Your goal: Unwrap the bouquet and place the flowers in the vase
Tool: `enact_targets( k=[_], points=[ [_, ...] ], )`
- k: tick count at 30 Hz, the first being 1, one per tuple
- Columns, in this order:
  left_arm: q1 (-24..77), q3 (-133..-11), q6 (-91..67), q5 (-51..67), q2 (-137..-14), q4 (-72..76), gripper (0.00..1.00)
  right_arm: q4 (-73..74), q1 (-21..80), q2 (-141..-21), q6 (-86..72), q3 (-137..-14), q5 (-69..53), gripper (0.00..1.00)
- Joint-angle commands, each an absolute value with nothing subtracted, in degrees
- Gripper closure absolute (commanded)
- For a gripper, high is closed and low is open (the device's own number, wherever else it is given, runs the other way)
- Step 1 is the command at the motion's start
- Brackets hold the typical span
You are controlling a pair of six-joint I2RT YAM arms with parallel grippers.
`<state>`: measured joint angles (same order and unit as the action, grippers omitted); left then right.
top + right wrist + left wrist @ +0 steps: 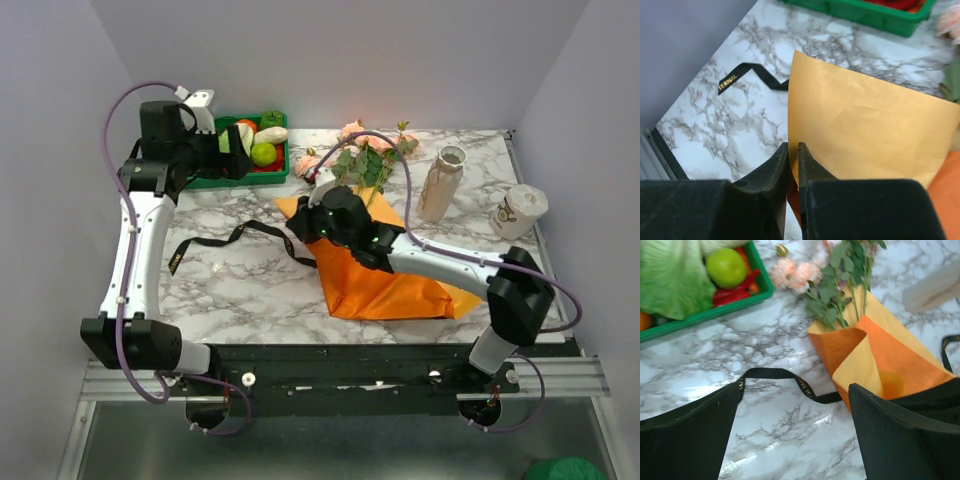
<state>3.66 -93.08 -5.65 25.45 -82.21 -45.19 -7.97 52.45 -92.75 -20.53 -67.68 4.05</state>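
Right wrist view: orange-yellow paper sheet (865,120) pinched at its edge.
The bouquet (375,250) lies mid-bench (230,295), pink roses (352,132) toward the far wall, black ribbon (225,240) loose alongside. The right arm's fingers (784,167) clamp the sheet's corner, likely to wrap it around the stems. The left arm's fingers (690,440) hang wide apart near the green tray (232,180), out of the way. The vase (441,183) waits nearby, right of the blooms.
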Motion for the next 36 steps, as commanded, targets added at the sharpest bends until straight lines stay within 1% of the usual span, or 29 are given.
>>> enact_targets(
  k=[1, 2, 6, 7, 9, 10, 12, 13, 16, 19, 20, 21, 23, 24, 26, 27, 28, 29, 30, 31, 33, 34, 36],
  points=[
    [0.4, -93.9, -9.3, 18.9, -76.3, -43.0, 0.01, -6.4, 56.7, -100.0, -20.6, -75.3, 1.5, 0.78],
    [-1.1, -94.0, -9.1, 19.0, -76.0, -43.2, 0.01, -6.2, 58.3, -101.2, -20.6, -76.9, 1.2, 0.77],
    [-1.9, -95.6, -7.7, 17.2, -75.7, -45.8, 0.01, -4.1, 61.7, -108.8, -20.6, -84.7, -1.2, 0.69],
    [-2.1, -95.9, -7.5, 16.9, -75.6, -45.9, 0.01, -3.5, 62.2, -109.7, -20.6, -87.1, -1.6, 0.61],
    [-2.4, -96.6, -6.7, 16.2, -75.3, -46.2, 0.01, -2.9, 63.4, -111.2, -20.5, -88.9, -2.9, 0.52],
    [-2.4, -96.9, -6.3, 14.8, -75.2, -46.5, 0.01, -2.3, 63.7, -112.4, -20.6, -90.0, -3.3, 0.39],
    [-2.4, -97.4, -6.0, 13.7, -75.1, -46.8, 0.01, -2.2, 64.6, -113.3, -20.6, -91.7, -4.6, 0.25],
    [-2.5, -97.4, -5.8, 13.5, -74.9, -46.7, 0.01, -1.9, 64.8, -113.7, -20.4, -92.0, -4.4, 0.14],
    [-2.5, -97.6, -5.2, 13.6, -74.7, -46.8, 0.01, -1.8, 65.3, -113.2, -20.9, -92.0, -2.8, 0.04],
    [-2.4, -98.6, -5.1, 13.4, -75.5, -47.2, 0.01, -1.8, 65.3, -109.0, -20.6, -89.1, -0.4, 0.0],
    [-2.5, -98.8, -5.1, 14.1, -75.9, -47.2, 0.01, -1.8, 65.2, -105.9, -20.4, -87.9, 0.0, 0.0],
    [-2.5, -99.0, -4.9, 15.4, -76.1, -46.8, 0.01, -1.8, 65.2, -103.8, -20.3, -86.7, 3.7, 0.0],
    [-2.5, -98.4, -5.1, 17.8, -76.5, -46.0, 0.01, -2.1, 64.5, -99.6, -20.4, -81.1, 6.1, 0.0],
    [-2.5, -97.1, -4.8, 23.1, -76.6, -44.7, 0.01, -2.2, 64.3, -94.4, -20.6, -78.6, 9.5, 0.0],
    [-2.2, -95.5, -4.3, 29.8, -78.0, -43.5, 0.01, -5.4, 63.2, -88.0, -20.8, -69.4, 13.0, 0.01],
    [-1.0, -94.3, -4.0, 34.5, -79.1, -43.3, 0.01, -6.3, 62.5, -82.2, -21.3, -66.5, 14.4, 0.01],
    [-0.2, -93.8, -3.2, 37.6, -80.2, -43.4, 0.02, -6.7, 61.7, -79.0, -22.1, -63.9, 16.4, 0.03],
    [1.6, -93.3, -2.0, 39.8, -82.5, -43.9, 0.02, -6.8, 60.0, -76.1, -22.6, -58.8, 17.6, 0.04],
    [3.1, -92.7, 1.1, 40.7, -83.9, -45.5, 0.02, -6.6, 58.9, -73.6, -23.1, -56.7, 18.2, 0.05],
    [7.2, -92.6, 2.7, 41.4, -85.2, -46.5, 0.03, -5.5, 57.8, -67.8, -24.3, -54.3, 19.2, 0.07],
    [11.0, -91.8, 7.8, 41.7, -89.5, -48.8, 0.06, -3.9, 55.1, -62.6, -25.3, -49.3, 20.4, 0.08],
    [14.6, -91.4, 8.3, 42.0, -91.0, -48.9, 0.09, -2.0, 54.2, -58.4, -25.9, -48.2, 21.5, 0.09],
    [17.5, -91.4, 8.5, 41.6, -96.0, -48.4, 0.12, -0.2, 52.8, -54.3, -26.3, -45.8, 23.2, 0.1]
  ],
)
